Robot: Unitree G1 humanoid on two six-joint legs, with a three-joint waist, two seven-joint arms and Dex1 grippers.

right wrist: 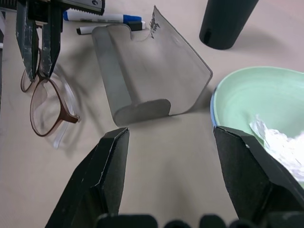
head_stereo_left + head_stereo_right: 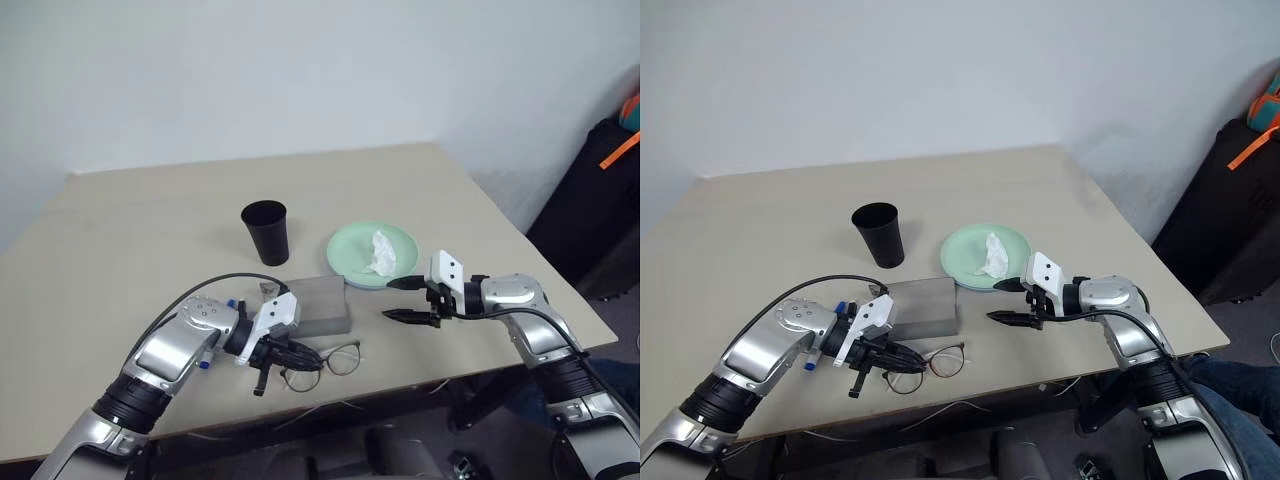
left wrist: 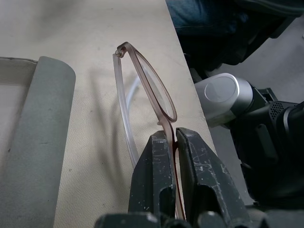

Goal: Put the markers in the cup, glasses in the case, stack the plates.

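My left gripper (image 3: 172, 137) is shut on the rim of the glasses (image 3: 152, 90), thin brown frames lying near the table's front edge. The grey case (image 2: 320, 305) lies just behind them. Two markers (image 1: 102, 18), one white with a blue cap, lie beside the case behind my left wrist. Further back stands the black cup (image 2: 265, 232), upright. The mint green plate (image 2: 352, 250) lies to the right of the cup, and a light blue rim (image 1: 212, 114) shows under it. My right gripper (image 2: 395, 300) hovers open and holds nothing, to the right of the case and in front of the plate.
A crumpled white tissue (image 2: 382, 252) lies on the green plate. The table's front edge (image 2: 400, 385) runs close below the glasses. A black bag (image 2: 600, 200) with an orange strap stands off the table's right side. A person's leg in blue (image 2: 1240, 400) is at the lower right.
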